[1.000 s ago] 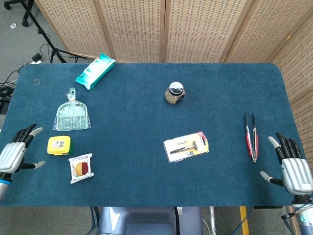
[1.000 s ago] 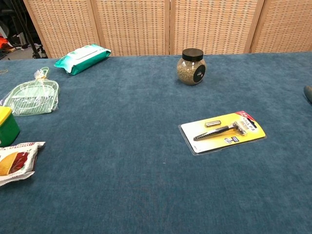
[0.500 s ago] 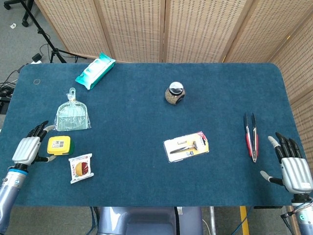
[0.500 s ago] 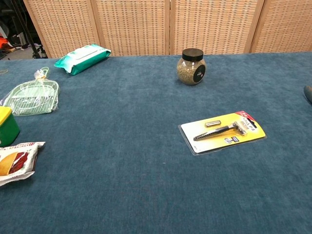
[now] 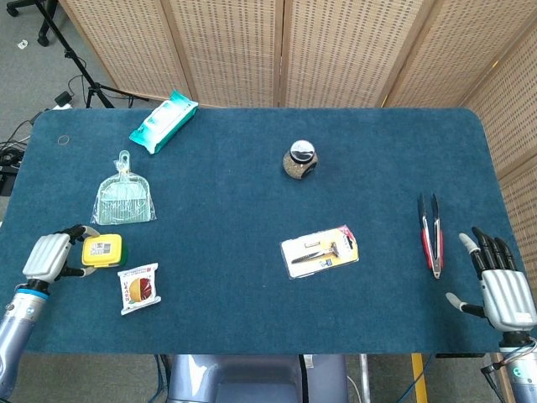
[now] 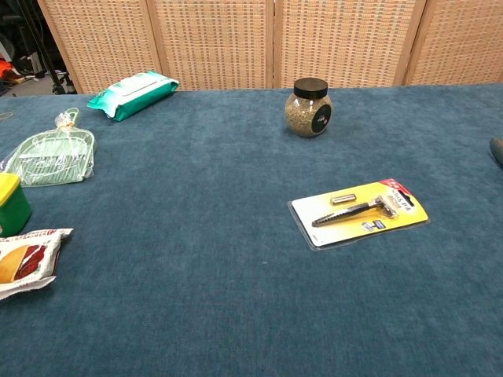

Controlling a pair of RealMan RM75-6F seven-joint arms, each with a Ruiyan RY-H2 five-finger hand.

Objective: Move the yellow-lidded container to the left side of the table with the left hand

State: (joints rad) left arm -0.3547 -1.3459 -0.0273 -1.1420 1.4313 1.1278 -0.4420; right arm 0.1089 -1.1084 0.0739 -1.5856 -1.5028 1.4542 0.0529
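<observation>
The yellow-lidded container (image 5: 103,249), green-sided with a label on its lid, stands near the table's front left; the chest view shows it cut off at the left edge (image 6: 12,203). My left hand (image 5: 49,257) is against its left end. The fingers curl over the far corner and the thumb lies at the near side, so the container sits between them on the cloth. My right hand (image 5: 502,290) hovers with fingers spread above the table's front right edge, holding nothing. Neither hand shows in the chest view.
A snack packet (image 5: 138,286) lies just right of and below the container, and a green dustpan (image 5: 124,200) lies behind it. A wipes pack (image 5: 164,121), a spice jar (image 5: 299,159), a razor card (image 5: 320,251) and red tongs (image 5: 430,233) lie further off.
My left hand came in from the table's left edge to the container, and its fingers have curled around the container's left end. The right hand stayed still.
</observation>
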